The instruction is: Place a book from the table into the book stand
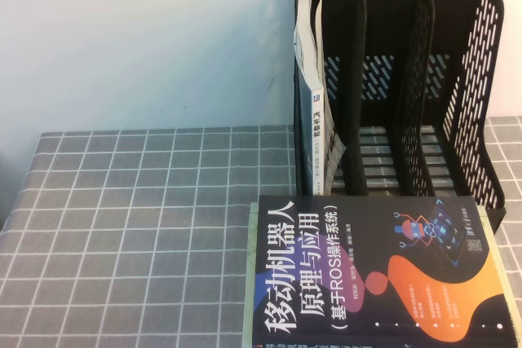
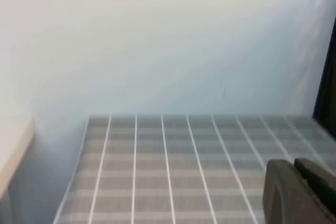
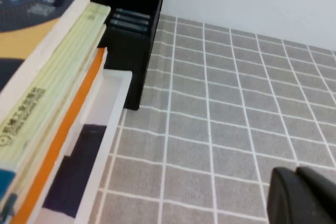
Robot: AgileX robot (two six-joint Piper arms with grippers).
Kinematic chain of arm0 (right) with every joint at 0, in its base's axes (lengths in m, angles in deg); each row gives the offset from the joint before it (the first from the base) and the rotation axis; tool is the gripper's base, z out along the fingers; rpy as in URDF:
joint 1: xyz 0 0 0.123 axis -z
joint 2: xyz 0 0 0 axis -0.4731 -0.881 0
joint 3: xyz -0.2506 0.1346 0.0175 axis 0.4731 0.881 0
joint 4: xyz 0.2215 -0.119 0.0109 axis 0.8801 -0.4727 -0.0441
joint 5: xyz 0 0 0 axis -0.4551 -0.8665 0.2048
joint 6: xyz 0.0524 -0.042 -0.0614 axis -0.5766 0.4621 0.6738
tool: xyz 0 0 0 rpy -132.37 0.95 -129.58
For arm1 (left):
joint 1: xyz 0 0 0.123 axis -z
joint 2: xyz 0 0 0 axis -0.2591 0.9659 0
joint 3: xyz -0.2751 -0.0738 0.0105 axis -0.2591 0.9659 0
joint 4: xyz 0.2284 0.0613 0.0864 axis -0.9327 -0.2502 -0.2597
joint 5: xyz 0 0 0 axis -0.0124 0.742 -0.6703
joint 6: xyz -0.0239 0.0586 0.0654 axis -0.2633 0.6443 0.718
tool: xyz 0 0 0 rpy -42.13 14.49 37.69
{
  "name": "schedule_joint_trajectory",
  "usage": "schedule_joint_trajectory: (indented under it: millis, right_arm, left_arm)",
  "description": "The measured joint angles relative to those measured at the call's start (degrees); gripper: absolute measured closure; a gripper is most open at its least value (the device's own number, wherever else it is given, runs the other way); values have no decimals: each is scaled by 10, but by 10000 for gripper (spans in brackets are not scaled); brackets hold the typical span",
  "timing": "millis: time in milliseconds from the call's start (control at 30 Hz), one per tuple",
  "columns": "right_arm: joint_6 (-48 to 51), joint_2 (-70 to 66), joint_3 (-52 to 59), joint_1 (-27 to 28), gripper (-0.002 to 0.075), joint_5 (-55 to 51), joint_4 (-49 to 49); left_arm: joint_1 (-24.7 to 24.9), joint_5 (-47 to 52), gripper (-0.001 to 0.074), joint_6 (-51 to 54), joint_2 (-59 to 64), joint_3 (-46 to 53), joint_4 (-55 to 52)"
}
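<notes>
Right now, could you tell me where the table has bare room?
The table is bare left of the book and the book stand. Front right is crowded by the stacked books. Left hand and right hand sit above bare cloth.

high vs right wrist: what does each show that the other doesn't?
High only: the book stand's three slots, a white-spined book upright in the leftmost, and the navy book's full cover.
Right wrist only: the right gripper low over the cloth, and the stack's edges under the navy book.
Both: book stand, table.
</notes>
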Motion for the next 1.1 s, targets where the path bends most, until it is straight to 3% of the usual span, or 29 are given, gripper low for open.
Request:
schedule_joint_trajectory:
  millis: [133, 533, 633, 700, 800, 933, 1100]
  right_arm:
    - [0, 0, 1, 0, 729, 53, 0]
    - [-23, 0, 1, 0, 729, 390, 0]
    - [-12, 0, 1, 0, 729, 437, 12]
    - [-5, 0, 1, 0, 729, 453, 37]
    - [-14, 0, -17, 0, 729, 406, 65]
    - [-19, -2, -127, 0, 729, 210, 74]
    - [-1, -75, -243, 0, 729, 17, 74]
  left_arm:
    - [0, -66, 736, 0, 0, 0, 0]
    - [0, -307, 736, -54, 0, 0, 7]
    - [0, -305, 736, -80, -1, -4, 13]
    - [0, -251, 736, -89, -2, -35, 15]
    - [0, -119, 736, -100, -2, -122, 28]
    - [0, 81, 736, -96, 36, -234, 29]
    - [0, 132, 736, -79, 103, -286, 51]
